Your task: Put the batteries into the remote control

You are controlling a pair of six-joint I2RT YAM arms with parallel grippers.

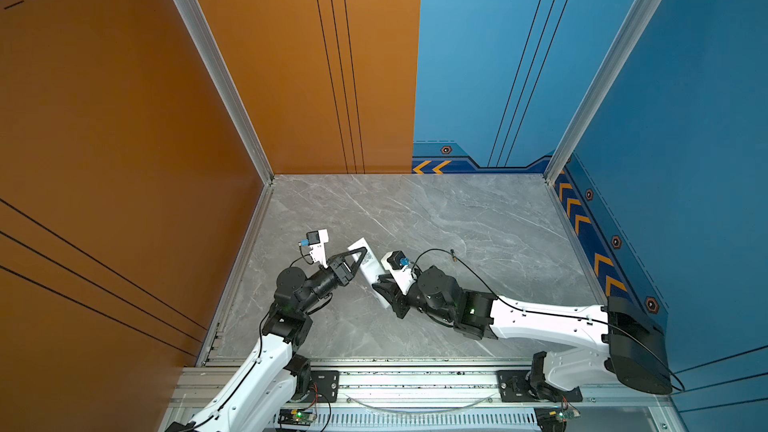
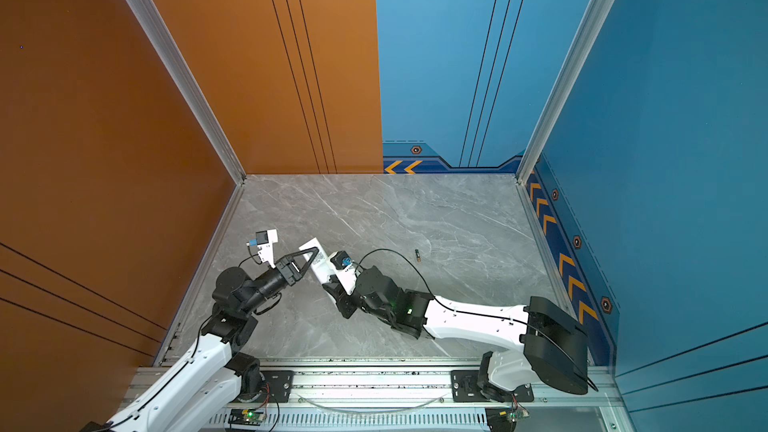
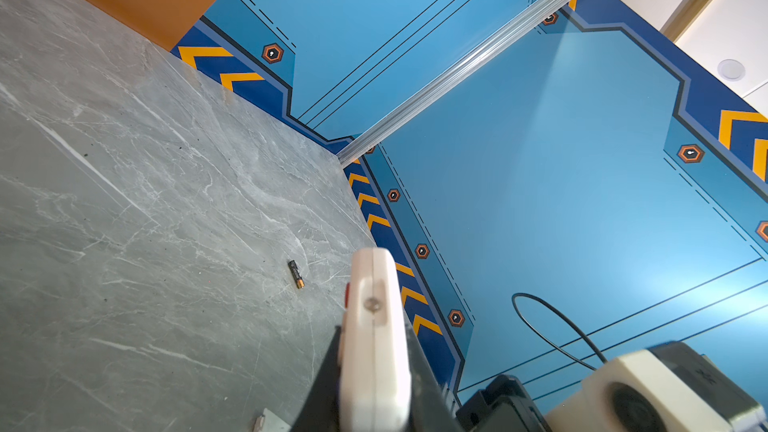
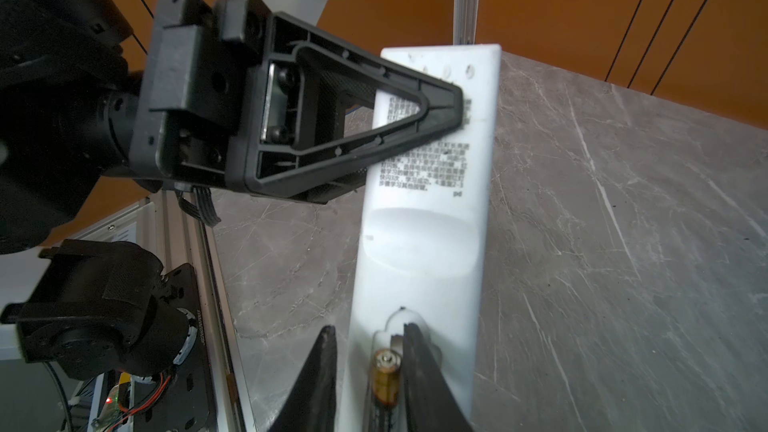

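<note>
The remote control (image 1: 371,270) (image 2: 318,263) is a long white bar held above the table, plain back with its printed label up. My left gripper (image 1: 365,250) (image 2: 316,250) is shut on its far end, black fingers clamping both faces (image 3: 374,367) (image 4: 453,110). At the near end its battery bay is open, and one gold-ended battery (image 4: 385,376) lies inside. My right gripper (image 4: 370,328) (image 1: 377,285) straddles that bay with jaws apart; one finger is against the battery, the other off the remote's edge. A second battery (image 1: 454,256) (image 2: 417,256) (image 3: 296,274) lies loose on the table to the right.
The grey marble table (image 1: 457,218) is walled in orange at the left and back and in blue at the right. An aluminium rail (image 1: 415,384) runs along the front edge. A black cable (image 1: 440,252) loops over the right arm. A small flat pale piece (image 3: 266,422) lies below the left gripper.
</note>
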